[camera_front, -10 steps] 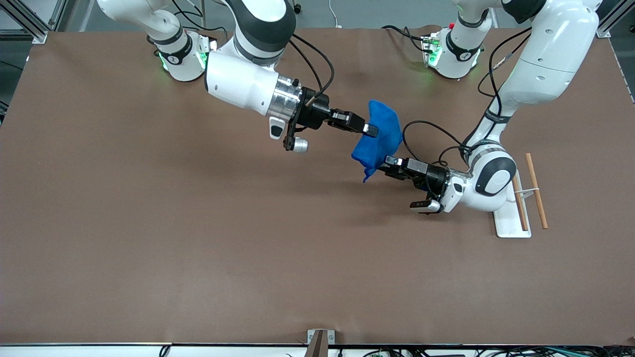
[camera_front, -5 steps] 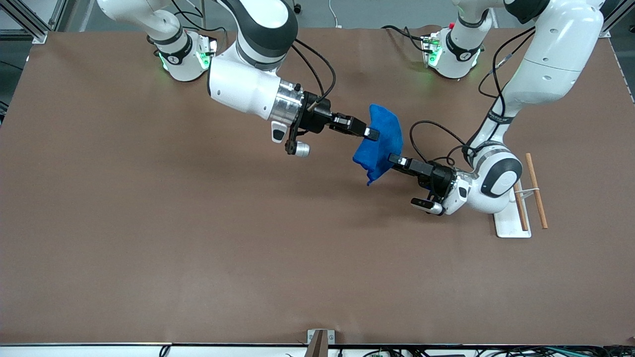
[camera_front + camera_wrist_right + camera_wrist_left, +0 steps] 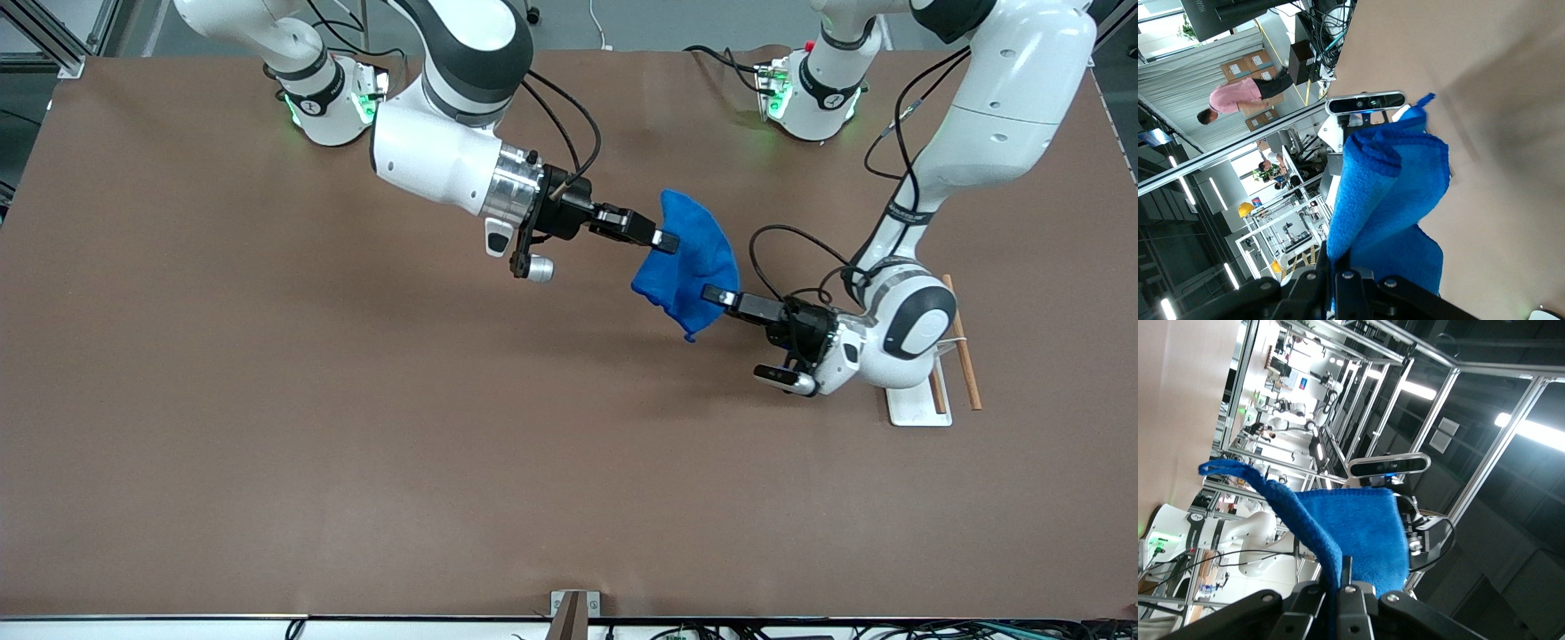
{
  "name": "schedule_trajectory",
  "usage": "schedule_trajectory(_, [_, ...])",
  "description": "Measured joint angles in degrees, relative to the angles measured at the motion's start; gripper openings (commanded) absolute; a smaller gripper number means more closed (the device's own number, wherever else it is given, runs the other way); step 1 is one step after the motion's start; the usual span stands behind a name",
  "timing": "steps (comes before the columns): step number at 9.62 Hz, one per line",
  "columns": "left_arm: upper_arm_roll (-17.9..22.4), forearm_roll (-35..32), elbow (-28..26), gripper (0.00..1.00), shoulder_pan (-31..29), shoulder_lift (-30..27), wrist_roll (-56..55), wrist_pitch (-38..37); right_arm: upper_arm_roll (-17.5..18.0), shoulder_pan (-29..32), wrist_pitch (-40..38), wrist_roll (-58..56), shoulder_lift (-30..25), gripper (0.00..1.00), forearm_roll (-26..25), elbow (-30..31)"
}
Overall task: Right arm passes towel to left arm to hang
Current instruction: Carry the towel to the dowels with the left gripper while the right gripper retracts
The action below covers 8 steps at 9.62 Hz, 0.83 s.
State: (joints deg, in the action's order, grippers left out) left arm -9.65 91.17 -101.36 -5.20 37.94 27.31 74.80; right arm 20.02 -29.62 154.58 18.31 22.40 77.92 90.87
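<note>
so the towel (image 3: 692, 264) is up in the air over the middle of the table (image 3: 267, 400), stretched between both claws. right gripper (image 3: 665, 238) is clenched on its upper edge, and the left gripper (image 3: 714, 294) is clamped onto the lower edge too. a small loop hangs off the bottom corner. the wooden rack (image 3: 951, 351) sits under the left arm (image 3: 987, 116).

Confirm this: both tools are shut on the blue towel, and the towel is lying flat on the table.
Not quite. The right tool and left tool are both shut on the towel, but it hangs in the air between them, bunched, as the front view shows.
</note>
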Motion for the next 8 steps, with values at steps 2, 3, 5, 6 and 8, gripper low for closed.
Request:
schedule_trajectory(2, [0.2,-3.5,2.6,0.00,-3.7,-2.3,-8.0,0.0,-0.6,0.3,0.0,-0.2,0.1,1.00,-1.3,0.2])
schedule_trajectory(3, [0.5,-6.7,4.7,0.00,-5.4,-3.9,-12.8,0.1,-0.9,1.0,-0.3,-0.3,0.2,1.00,-3.8,0.9])
schedule_trajectory(5, [2.0,-16.5,9.1,0.00,-8.5,-6.5,-20.4,0.5,-1.7,5.1,-4.7,-0.5,-0.6,1.00,-11.3,3.4])
schedule_trajectory(6, [2.2,-22.3,11.2,0.00,-10.7,-6.9,-23.3,0.6,-2.9,7.4,-8.5,-0.6,-1.9,1.00,-16.1,5.0])
schedule_trajectory(8, [2.3,-36.6,15.9,0.00,-14.0,-7.5,-29.7,0.5,-8.1,10.1,-17.7,-0.6,-5.5,1.00,-27.5,8.6])
